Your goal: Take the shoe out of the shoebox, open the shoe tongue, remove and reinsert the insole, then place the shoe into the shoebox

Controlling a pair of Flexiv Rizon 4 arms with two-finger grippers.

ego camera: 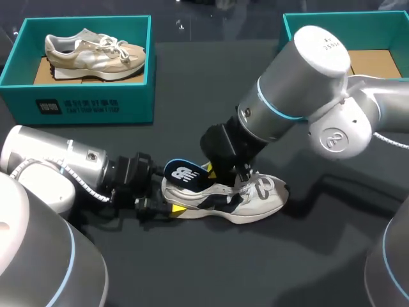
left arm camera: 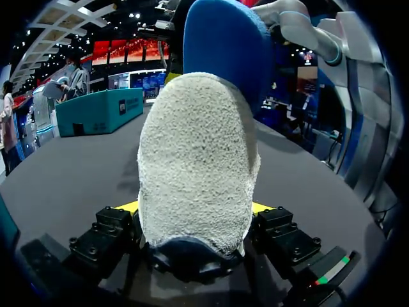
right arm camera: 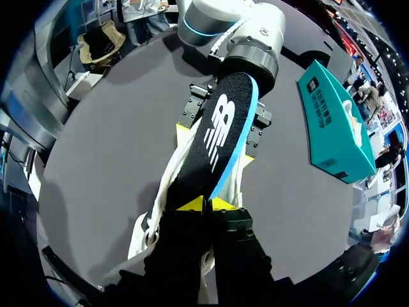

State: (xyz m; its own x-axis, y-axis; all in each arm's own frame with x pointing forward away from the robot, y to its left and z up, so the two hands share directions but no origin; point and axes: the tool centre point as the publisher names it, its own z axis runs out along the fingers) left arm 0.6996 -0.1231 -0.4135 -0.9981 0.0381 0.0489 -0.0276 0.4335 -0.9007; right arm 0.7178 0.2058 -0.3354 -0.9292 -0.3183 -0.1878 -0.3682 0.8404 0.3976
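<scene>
A white and grey shoe (ego camera: 252,199) lies on its sole in the middle of the dark table, toe to the right. My left gripper (ego camera: 169,196) comes in low from the left, and its wide-set fingers press both sides of the fuzzy heel (left arm camera: 198,160). A dark blue insole (ego camera: 185,174) with a white logo sticks up out of the shoe's opening, light blue underneath (left arm camera: 223,45). My right gripper (right arm camera: 206,204) reaches down from the right and pinches the insole's (right arm camera: 214,137) edge between its yellow tips.
A teal shoebox (ego camera: 83,105) at the back left holds a beige shoe (ego camera: 96,52). A second teal shoebox (ego camera: 377,25) stands at the back right behind my right arm. Bare dark tabletop lies in front of the shoe.
</scene>
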